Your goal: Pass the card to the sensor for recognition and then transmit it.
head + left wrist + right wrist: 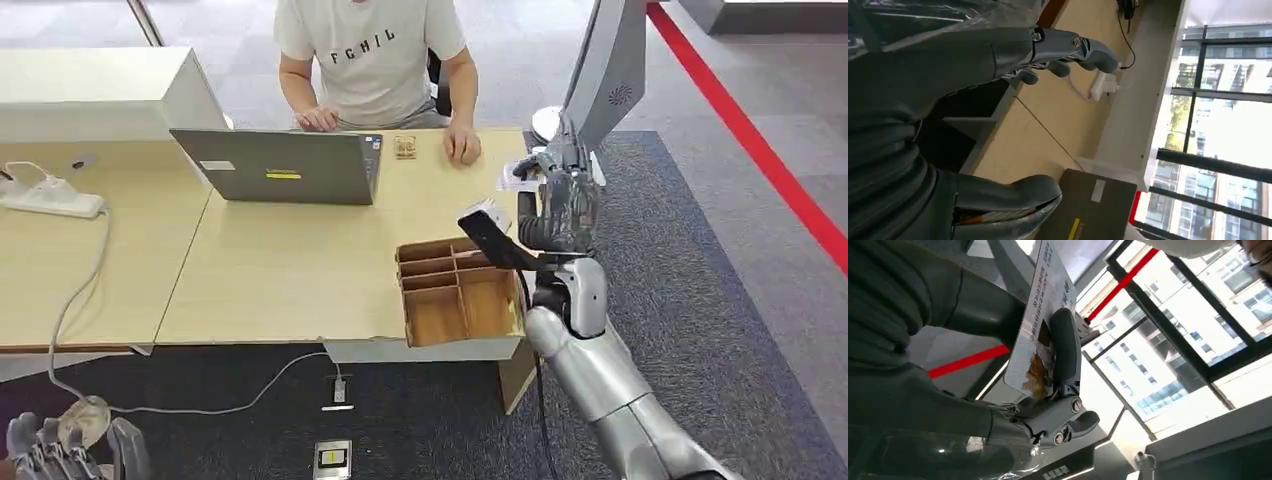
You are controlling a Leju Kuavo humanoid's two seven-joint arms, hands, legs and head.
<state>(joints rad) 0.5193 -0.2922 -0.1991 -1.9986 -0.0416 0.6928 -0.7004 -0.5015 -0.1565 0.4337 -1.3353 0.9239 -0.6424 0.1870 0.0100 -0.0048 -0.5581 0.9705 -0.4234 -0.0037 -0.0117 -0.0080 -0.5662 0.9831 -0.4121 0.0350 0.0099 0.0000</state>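
Note:
My right hand is raised over the table's right end, beside the person's side of the desk. It pinches a white printed card between thumb and fingers; the right wrist view shows the card close up, with a picture and text on it, in that hand. The camera on my right wrist, a dark slanted device with a white top, is just below and left of the card, above the wooden box. My left hand hangs low at the near left, below the table edge, fingers apart and holding nothing.
A person in a white shirt sits across the table with both hands on it, behind a grey laptop. A divided wooden box sits at the near right corner. A power strip and its cable lie at the left.

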